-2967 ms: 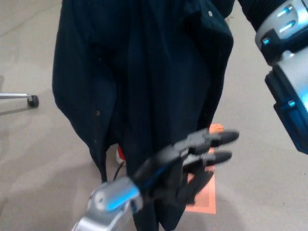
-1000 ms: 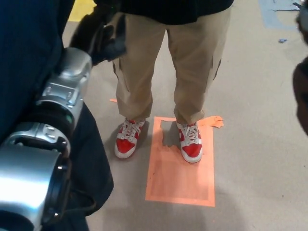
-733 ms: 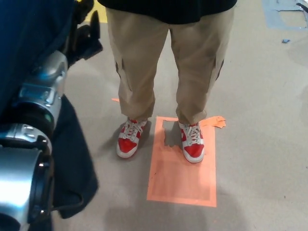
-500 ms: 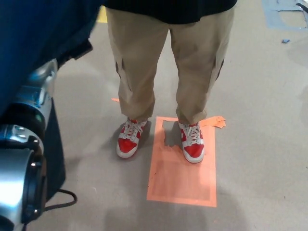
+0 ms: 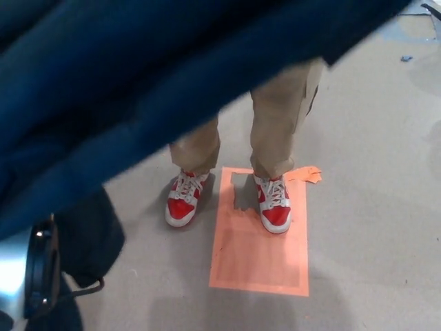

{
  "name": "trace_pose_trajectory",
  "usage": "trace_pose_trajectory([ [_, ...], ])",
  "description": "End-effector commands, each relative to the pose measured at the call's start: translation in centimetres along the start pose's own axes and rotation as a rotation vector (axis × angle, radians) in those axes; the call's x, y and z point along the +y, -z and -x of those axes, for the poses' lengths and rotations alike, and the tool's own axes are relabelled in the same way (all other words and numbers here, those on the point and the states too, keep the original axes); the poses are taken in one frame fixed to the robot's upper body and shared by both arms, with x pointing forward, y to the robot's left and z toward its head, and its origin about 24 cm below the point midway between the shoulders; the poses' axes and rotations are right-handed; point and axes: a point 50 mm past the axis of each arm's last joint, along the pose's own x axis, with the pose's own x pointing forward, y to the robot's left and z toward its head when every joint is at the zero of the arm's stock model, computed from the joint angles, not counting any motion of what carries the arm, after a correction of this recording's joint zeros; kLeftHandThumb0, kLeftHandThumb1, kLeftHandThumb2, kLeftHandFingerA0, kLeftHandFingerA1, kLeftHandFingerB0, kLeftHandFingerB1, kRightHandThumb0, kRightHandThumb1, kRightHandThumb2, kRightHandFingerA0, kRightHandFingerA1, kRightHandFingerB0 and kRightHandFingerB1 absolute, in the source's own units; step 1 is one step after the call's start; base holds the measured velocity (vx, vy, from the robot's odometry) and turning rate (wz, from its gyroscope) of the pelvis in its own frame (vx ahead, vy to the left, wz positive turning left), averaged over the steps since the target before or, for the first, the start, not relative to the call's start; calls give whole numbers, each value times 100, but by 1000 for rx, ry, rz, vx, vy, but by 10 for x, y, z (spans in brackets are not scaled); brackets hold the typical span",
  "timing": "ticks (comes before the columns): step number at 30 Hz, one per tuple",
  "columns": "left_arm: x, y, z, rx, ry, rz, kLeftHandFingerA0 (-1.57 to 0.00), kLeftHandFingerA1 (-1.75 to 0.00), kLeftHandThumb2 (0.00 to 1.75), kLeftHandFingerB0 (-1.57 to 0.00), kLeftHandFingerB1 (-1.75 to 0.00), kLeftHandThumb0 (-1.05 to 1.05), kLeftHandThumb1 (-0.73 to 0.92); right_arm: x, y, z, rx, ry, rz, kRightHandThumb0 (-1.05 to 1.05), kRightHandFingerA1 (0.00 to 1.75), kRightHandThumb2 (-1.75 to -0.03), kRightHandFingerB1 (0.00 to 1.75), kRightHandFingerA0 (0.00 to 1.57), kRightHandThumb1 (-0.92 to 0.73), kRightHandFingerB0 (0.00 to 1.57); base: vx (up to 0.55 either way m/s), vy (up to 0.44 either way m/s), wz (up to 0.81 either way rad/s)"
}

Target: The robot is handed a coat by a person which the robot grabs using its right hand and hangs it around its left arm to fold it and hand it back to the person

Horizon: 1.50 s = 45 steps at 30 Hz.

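HEAD VIEW: A dark navy fabric coat [image 5: 138, 89] fills the top and left of my camera, blurred and very close to the lens. It runs in a broad band from the upper right corner down to the left edge, and a lower fold hangs just above the floor at the left. Beneath it, at the bottom left corner, the silver joint of my left arm [image 5: 21, 276] pokes out, so I judge the coat to be draped over that arm. Neither of my hands is in the picture, and I cannot tell whether the fingers are open, closed or holding cloth.

Beyond the coat, a person in tan trousers [image 5: 275, 131] and red-and-white sneakers [image 5: 274, 210] stands on the grey floor [image 5: 372, 207]. One shoe is on the far edge of an orange rectangular floor mat [image 5: 258, 262] and the other is just beside it.

The coat looks soft and limp, with some weight in its folds. I expect it to sag, slide off smooth metal and bunch rather than keep a crease. A good hold, in my judgement, would pinch a thick gathered edge such as the collar or the fold line. Loose single cloth would likely slip.
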Motion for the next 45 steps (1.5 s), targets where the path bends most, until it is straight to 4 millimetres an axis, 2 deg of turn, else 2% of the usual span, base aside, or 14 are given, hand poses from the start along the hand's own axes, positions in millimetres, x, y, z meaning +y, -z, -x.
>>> trace_pose_trajectory([
  [1, 18, -12, 1, -54, -19, -10, -6, -22, 112, -7, -22, -87, 80, 94, 76, 129, 395, -375, -242, -30, 69, -65, 84, 125, -87, 113, 0, 0, 0],
  [9, 26, -16, 3, -78, -19, 82, 0, -18, 111, -12, -23, -87, 78, 168, 130, 204, 692, -591, -277, -33, 83, -68, 107, 125, -85, 113, 0, 0, 0],
  [11, 28, -16, 3, -77, -19, 91, -6, -20, 111, -9, -24, -88, 77, 182, 140, 218, 740, -621, -260, -29, 99, -108, 106, 115, -69, 109, 0, 0, 0],
  [12, 28, -15, 3, -77, -20, 91, -6, -20, 111, -9, -24, -88, 77, 188, 144, 224, 756, -643, -246, -29, 99, -108, 106, 115, -69, 109, 0, 0, 0],
  [13, 29, -14, 4, -75, -19, 95, -8, -20, 110, -9, -24, -89, 78, 194, 147, 230, 770, -675, -237, -31, 80, -66, 108, 124, -86, 106, 0, 0, 0],
  [18, 35, -15, 5, -78, -25, 68, -7, -20, 111, -8, -22, -88, 78, 228, 153, 246, 779, -824, -160, -42, 68, -67, 79, 117, -87, 110, 0, 0, 0],
  [20, 35, -17, 5, -85, -22, 83, -7, -19, 110, -7, -23, -88, 78, 235, 156, 248, 756, -910, -171, -54, 57, -66, 58, 95, -85, 92, 0, 0, 0],
  [22, 36, -18, 5, -88, -20, 84, -6, -18, 110, -6, -20, -88, 78, 242, 156, 248, 786, -1040, -207, -80, 38, -92, 26, 5, -55, 7, 0, 0, 0],
  [23, 35, -19, 5, -92, -17, 85, -6, -18, 110, -6, -20, -88, 78, 243, 156, 248, 795, -1078, -207, -91, 4, -92, 0, 0, -56, 0, 0, 0, 0],
  [36, 35, -25, 5, -117, 10, 65, -7, -20, 111, -7, -19, -90, 78, 177, 181, 239, 918, -1034, -616, -85, 0, -78, 0, 0, -47, 0, 0, 0, 0],
  [40, 37, -22, 5, -108, 5, 55, -7, -21, 111, -8, -23, -89, 78, 150, 196, 255, 1039, -862, -1146, -72, 0, -55, 18, 0, -44, 0, 0, 0, 0],
  [41, 37, -22, 6, -110, 7, 56, -6, -21, 111, -7, -24, -87, 78, 145, 199, 259, 1038, -829, -1194, -81, 0, -85, 6, 0, -46, 0, 0, 0, 0],
  [44, 36, -19, 6, -107, 10, 60, -6, -21, 111, -7, -22, -87, 79, 134, 203, 271, 950, -761, -1305, -86, 0, -88, 0, 0, -48, 0, 0, 0, 0],
  [45, 36, -18, 6, -104, 8, 62, -7, -21, 111, -7, -22, -87, 78, 131, 204, 274, 938, -731, -1342, -92, 0, -62, 0, 0, -51, 0, 0, 0, 0],
])
